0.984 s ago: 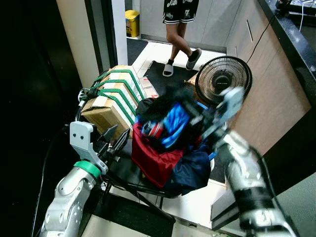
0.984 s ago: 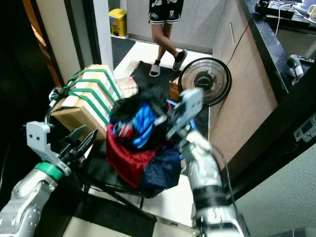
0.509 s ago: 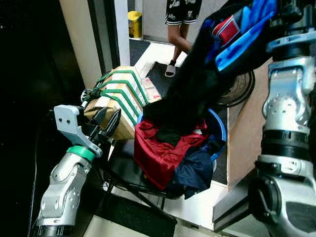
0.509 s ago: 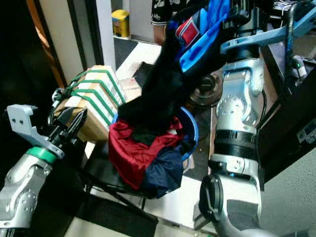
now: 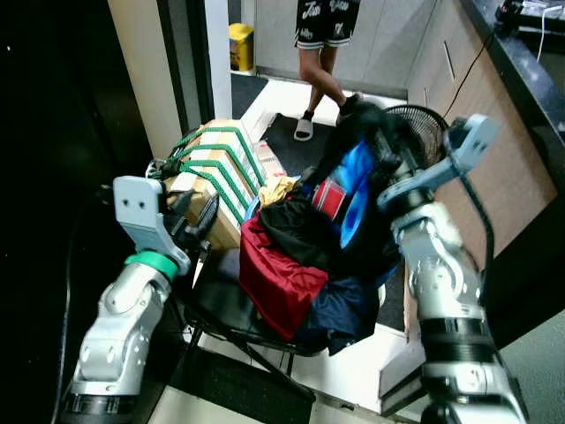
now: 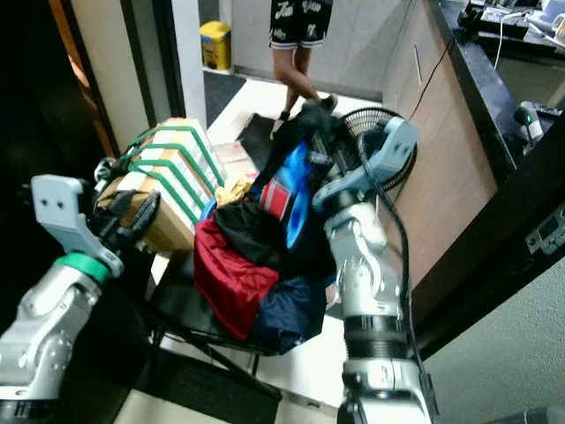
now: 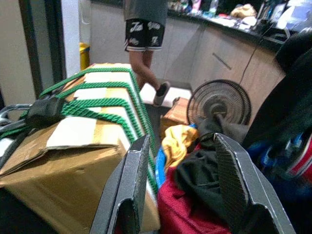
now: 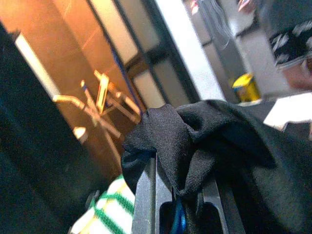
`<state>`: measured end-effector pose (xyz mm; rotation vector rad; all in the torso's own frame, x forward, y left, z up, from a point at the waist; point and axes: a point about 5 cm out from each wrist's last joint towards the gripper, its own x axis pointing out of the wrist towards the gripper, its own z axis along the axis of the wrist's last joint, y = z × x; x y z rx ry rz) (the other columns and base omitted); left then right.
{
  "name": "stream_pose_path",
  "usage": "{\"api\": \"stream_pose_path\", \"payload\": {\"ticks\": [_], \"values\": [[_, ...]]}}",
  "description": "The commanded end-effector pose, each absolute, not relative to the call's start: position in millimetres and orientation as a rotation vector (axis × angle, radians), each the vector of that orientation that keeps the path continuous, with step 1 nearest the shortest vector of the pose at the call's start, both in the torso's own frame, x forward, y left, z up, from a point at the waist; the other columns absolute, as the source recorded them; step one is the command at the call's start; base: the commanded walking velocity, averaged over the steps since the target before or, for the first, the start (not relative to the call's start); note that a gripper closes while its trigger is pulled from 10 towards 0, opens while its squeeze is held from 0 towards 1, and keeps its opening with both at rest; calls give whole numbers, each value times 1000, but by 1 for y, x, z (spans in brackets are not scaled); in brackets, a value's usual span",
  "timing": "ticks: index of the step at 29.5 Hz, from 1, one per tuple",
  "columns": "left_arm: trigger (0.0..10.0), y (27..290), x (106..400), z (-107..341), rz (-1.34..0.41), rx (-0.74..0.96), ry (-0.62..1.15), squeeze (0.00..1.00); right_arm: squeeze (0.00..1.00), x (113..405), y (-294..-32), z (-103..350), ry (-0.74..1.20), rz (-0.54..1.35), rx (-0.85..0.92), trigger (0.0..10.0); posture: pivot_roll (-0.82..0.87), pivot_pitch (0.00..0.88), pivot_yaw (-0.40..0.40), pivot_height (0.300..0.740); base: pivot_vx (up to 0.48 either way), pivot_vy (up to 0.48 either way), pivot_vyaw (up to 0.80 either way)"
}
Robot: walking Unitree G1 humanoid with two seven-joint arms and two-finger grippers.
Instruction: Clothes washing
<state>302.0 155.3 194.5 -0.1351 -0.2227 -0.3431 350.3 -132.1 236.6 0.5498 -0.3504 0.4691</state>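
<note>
Beyond the doorway a person (image 5: 322, 49) stands by a fan (image 5: 415, 132). Half a second ago the right pincer (image 8: 178, 195) held the black-and-blue garment (image 5: 353, 190) high; now it has lowered it onto the laundry pile (image 5: 300, 265), still clamped, so the lift seems undone. The left pincer (image 7: 183, 190) stays wide beside the strapped box (image 5: 207, 177).

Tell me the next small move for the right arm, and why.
Probably lift the right claw higher. It is shut on the black and blue garment, whose lower part drapes onto the clothes pile in the blue basket. The left claw hovers open beside the cardboard box.
</note>
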Motion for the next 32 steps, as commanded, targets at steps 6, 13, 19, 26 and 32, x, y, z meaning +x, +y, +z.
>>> {"api": "stream_pose_path", "payload": {"ticks": [6, 13, 19, 26, 32], "values": [[10000, 143, 289, 196, -446, -172, -232, 0, 0, 339, -128, 211, -277, 470, 591, 10000, 46, 0, -4, 740, 0, 0, -479], [10000, 141, 286, 193, -472, -158, -210, 0, 0, 330, -128, 197, -242, 472, 649, 10000, 36, 0, 20, 740, 0, 0, -798], [10000, 139, 288, 196, -491, -148, -211, 0, 0, 327, -131, 193, -234, 460, 673, 10000, 39, 0, 23, 740, 0, 0, -783], [10000, 137, 286, 194, -520, -138, -194, 0, 0, 323, -134, 192, -245, 468, 707, 10000, 37, 0, 32, 740, 0, 0, -781], [10000, 138, 286, 195, -514, -144, -194, 0, 0, 326, -138, 194, -255, 460, 702, 10000, 37, 0, 33, 740, 0, 0, -781]]}}
